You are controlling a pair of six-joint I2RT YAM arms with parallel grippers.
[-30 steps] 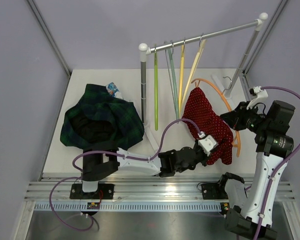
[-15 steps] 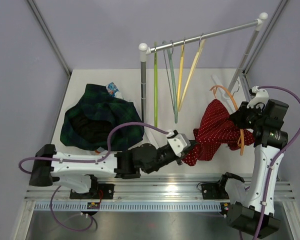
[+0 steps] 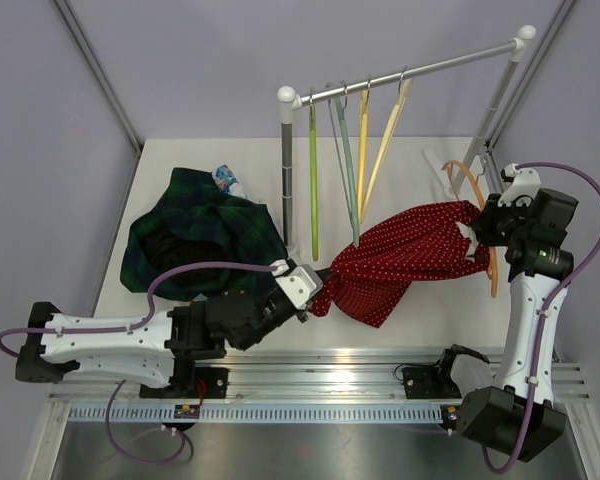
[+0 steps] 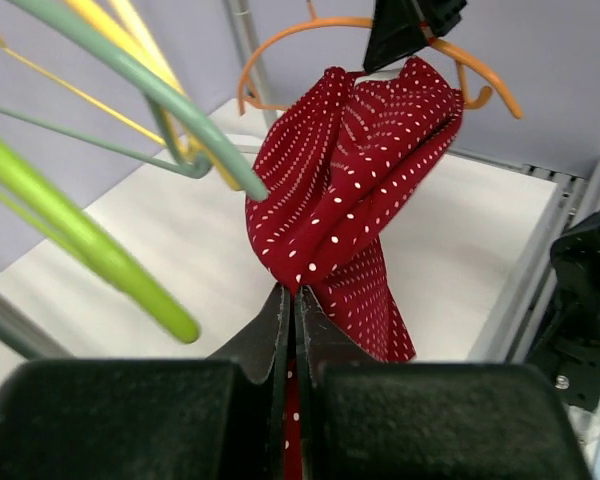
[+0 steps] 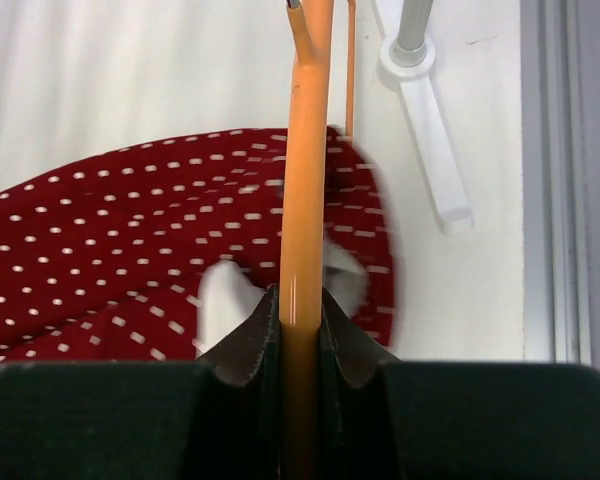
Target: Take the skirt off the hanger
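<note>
A red skirt with white dots (image 3: 400, 260) is stretched across the table between my two arms. My left gripper (image 3: 315, 290) is shut on the skirt's (image 4: 345, 190) lower left edge; the cloth is pinched between the fingertips (image 4: 292, 300). At the right, my right gripper (image 3: 485, 232) is shut on the orange hanger (image 3: 480, 205), whose bar (image 5: 302, 190) runs between the jaws. The skirt's (image 5: 130, 250) far end still hangs bunched on that hanger (image 4: 310, 30).
A metal clothes rail (image 3: 410, 72) stands at the back with green, teal and yellow hangers (image 3: 350, 170) on it. A dark green tartan garment (image 3: 205, 245) lies in a heap at the left. The rail's white foot (image 5: 430, 110) sits near the right edge.
My left gripper has pulled the skirt leftward and upward, stretching it out. The right gripper has lowered the hanger back and to the right.
</note>
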